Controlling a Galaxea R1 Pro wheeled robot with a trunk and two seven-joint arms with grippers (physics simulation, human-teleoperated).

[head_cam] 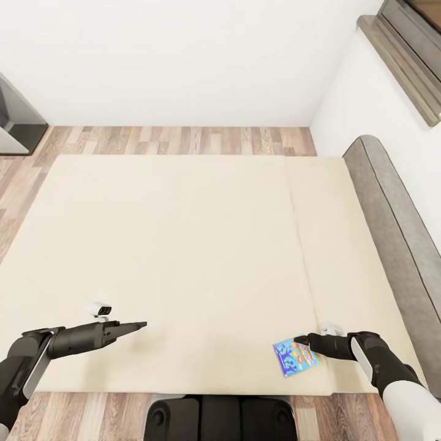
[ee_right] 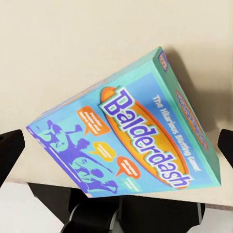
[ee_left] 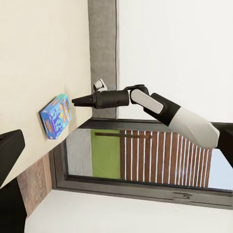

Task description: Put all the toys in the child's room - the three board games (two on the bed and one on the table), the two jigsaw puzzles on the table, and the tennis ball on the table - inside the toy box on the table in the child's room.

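Cream bed below you: your right pincer reaches the blue board game, grip unclear; left pincer looks open, empty.

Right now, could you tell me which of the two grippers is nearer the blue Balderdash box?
The right gripper: its fingertips sit right at the edge of the Balderdash box, while the left gripper hangs well away across the bed.

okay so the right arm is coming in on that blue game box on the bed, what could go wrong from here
The blue and orange game box lies near the cream bed's front edge; a nudge from the right gripper could slide it off onto the floor. The box looks wide against the open fingers, so a grasp may slip.
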